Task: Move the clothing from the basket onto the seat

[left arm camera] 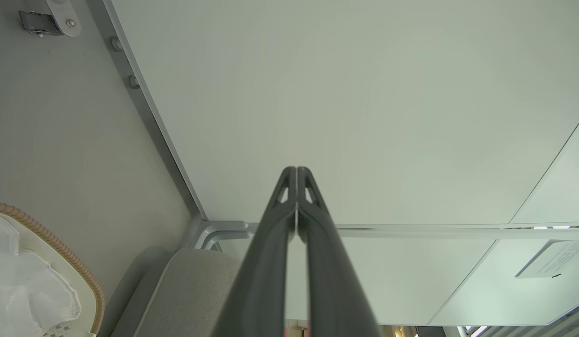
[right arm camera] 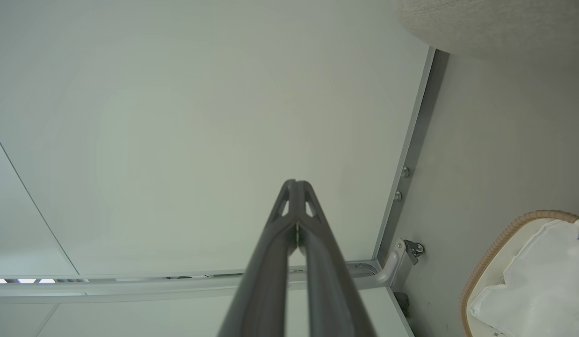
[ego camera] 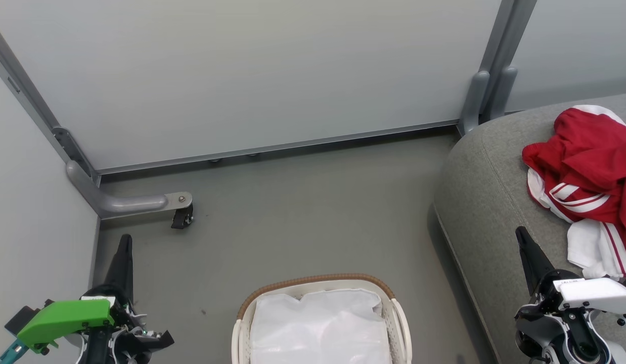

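Soft red clothing (ego camera: pixel 591 167) with white stripes and white trim lies in a crumpled heap on the large grey woven-fabric seat (ego camera: pixel 485 202) at the right of the head view. Part of the heap is cut by the right edge. A white piece with dark red stripes hangs at the heap's lower end.

The small white slotted plastic basket (ego camera: pixel 318 279) with a brown woven rim stands on the grey floor (ego camera: pixel 303 212) at bottom centre, just beside the seat's rounded front corner. A plain white liner sheet (ego camera: pixel 318 323) lies rumpled inside it.

The left gripper (ego camera: pixel 125 242) is at lower left over the floor, near the pale side wall panel (ego camera: pixel 35 202), well apart from the basket. In the left wrist view its two long dark fingers (left arm camera: pixel 271 243) are pressed together at the tips with nothing between them. A bright green plastic cover (ego camera: pixel 65 318) sits on that arm's wrist.

The right gripper (ego camera: pixel 521 235) is at lower right above the seat, near the clothing's white piece and apart from it. In the right wrist view its fingers (right arm camera: pixel 271 252) also meet at the tips, narrow, holding nothing.

Both point towards the pale grey back panel (ego camera: pixel 242 76). A small black caster wheel (ego camera: pixel 181 218) on a grey metal foot sits on the floor at upper left.
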`<state>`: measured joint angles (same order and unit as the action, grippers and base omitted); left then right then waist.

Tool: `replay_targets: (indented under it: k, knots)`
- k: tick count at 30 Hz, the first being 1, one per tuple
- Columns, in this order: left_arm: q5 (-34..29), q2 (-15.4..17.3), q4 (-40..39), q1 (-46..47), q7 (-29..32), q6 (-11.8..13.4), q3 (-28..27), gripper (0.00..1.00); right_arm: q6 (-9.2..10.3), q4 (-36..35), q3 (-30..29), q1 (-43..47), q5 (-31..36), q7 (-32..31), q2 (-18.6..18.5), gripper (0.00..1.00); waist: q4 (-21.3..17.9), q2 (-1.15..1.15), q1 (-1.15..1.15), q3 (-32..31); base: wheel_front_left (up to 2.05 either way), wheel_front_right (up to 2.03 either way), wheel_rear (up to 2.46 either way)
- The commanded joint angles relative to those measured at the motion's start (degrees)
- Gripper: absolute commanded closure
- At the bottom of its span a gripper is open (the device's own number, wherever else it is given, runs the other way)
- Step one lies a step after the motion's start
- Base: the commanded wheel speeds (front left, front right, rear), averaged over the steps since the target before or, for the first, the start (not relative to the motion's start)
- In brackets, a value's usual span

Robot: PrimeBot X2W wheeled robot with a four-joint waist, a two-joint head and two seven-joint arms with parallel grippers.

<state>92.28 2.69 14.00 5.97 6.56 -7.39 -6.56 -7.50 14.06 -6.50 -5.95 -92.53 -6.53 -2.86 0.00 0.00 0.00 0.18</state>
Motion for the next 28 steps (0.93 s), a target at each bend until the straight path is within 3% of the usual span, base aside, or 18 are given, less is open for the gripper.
replay_targets:
  k: [1,28]
  knots:
    - [0.2,0.4,0.0,0.6,0.2,-0.2,-0.1,1.00,0.02,-0.1,-0.1,-0.5,0.2,-0.1,-0.1,1.00,0.0,0.00,0.00,0.0,0.00,0.00,0.00]
    - [0.2,0.4,0.0,0.6,0.2,-0.2,-0.1,1.00,0.02,-0.1,-0.2,-0.5,0.2,-0.2,-0.1,1.00,0.0,0.00,0.00,0.0,0.00,0.00,0.00]
